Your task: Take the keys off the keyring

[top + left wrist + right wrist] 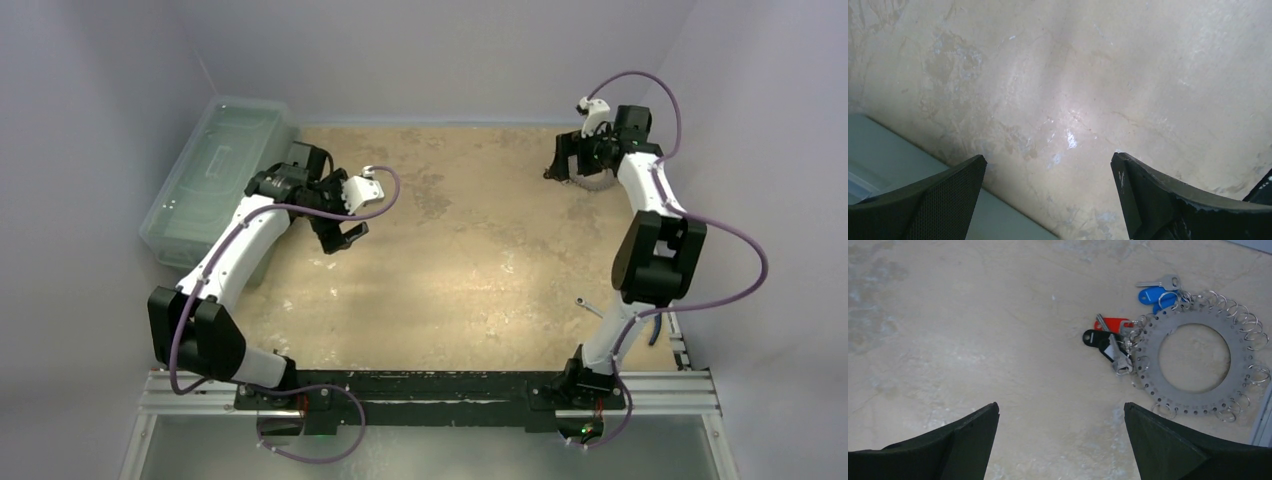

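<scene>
White link shells and black joint housings on left arm [232, 252] and right arm [645, 195]; white wrist mounts [360, 192]; looped purple cables [763, 268]; black bases [587, 385]. Black, curved gripper fingers [933, 202]: one inner pad finely dimpled, the other edge scuffed grey.

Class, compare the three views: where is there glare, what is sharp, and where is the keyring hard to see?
Left wrist view: a bright glare patch on the table. Right wrist view: even light, keyring and keys sharp. Top external view: the keyring tiny, partly hidden beneath the right gripper.
</scene>
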